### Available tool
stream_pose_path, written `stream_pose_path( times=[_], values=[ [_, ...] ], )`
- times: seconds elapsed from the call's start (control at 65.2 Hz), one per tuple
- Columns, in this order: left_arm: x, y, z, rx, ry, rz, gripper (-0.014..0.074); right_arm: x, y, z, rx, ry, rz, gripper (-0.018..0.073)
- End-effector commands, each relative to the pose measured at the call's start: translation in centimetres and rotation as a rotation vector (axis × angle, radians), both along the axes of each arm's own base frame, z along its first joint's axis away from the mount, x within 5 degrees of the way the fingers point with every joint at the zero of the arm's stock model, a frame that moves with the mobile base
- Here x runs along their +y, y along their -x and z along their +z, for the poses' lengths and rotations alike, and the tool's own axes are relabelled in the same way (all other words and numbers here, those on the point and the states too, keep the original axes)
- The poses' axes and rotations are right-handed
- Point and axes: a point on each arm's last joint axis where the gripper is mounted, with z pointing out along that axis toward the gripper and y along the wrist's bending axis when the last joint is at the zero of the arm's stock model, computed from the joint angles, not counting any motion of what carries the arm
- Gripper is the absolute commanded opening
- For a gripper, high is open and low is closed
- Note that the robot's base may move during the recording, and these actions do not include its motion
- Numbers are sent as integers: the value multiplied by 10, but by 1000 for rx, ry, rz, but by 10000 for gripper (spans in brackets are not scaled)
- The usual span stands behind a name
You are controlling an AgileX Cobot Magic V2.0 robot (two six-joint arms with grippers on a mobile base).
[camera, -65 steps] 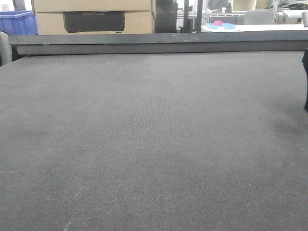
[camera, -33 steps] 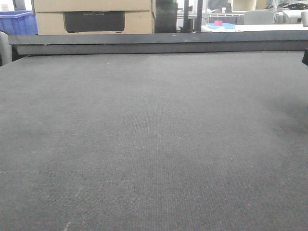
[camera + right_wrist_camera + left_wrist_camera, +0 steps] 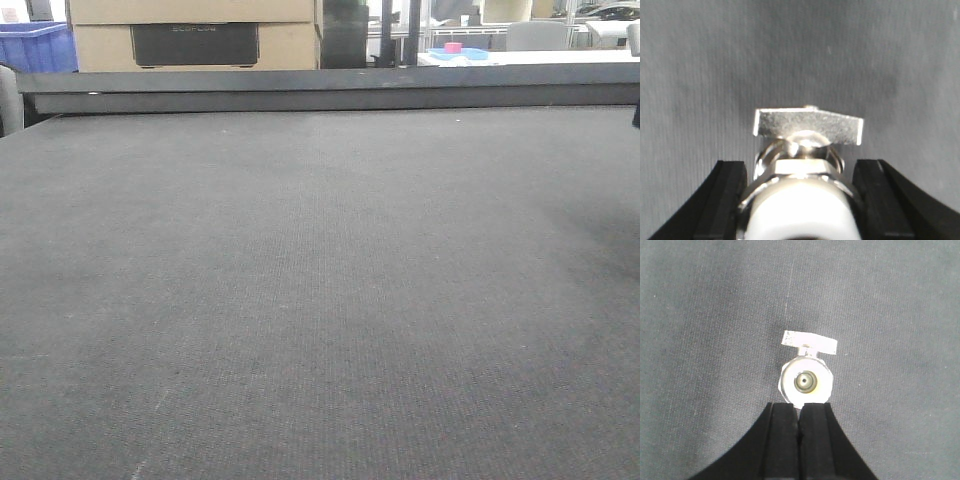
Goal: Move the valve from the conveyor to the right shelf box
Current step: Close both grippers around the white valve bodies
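The conveyor [image 3: 320,280] fills the front view as a wide dark grey woven belt with a dark rail [image 3: 320,90] at its far edge; no valve shows there. In the right wrist view my right gripper [image 3: 801,162] is shut on a silver valve [image 3: 805,200]. Its flat lever handle points away from the camera, over the belt. In the left wrist view my left gripper [image 3: 800,404] has its black fingers pressed together. A second silver valve [image 3: 805,381] shows end-on just past the tips, over the belt [image 3: 700,315]. The right shelf box is out of view.
Behind the rail stand stacked cardboard boxes [image 3: 195,35], a blue crate [image 3: 35,45] at the far left and a white table with a pink object [image 3: 453,48] at the far right. A dark sliver of arm [image 3: 636,115] shows at the right edge.
The dark arm part at the right edge of the front view has risen and drawn almost out of the frame. The belt looks the same.
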Motion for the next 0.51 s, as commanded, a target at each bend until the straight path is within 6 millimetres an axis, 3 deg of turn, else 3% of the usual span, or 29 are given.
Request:
stream_pose_path(
  times=[0.0,0.123,0.215,0.291,0.491],
  values=[
    [0,-1,3,-8,-13,-32,-83,-1,-3,19,-46,10,8,-162],
    [0,0,2,4,-34,-80,82,-1,-1,41,-118,13,7,-162],
    [1,-3,3,-27,-43,-86,282,0,7,58,-193,17,6,-162],
    [1,-8,-1,-27,-43,-85,369,0,13,66,-223,17,5,-162],
    [3,-27,-30,97,-27,-109,403,1,28,84,-271,14,5,-162]
  ],
)
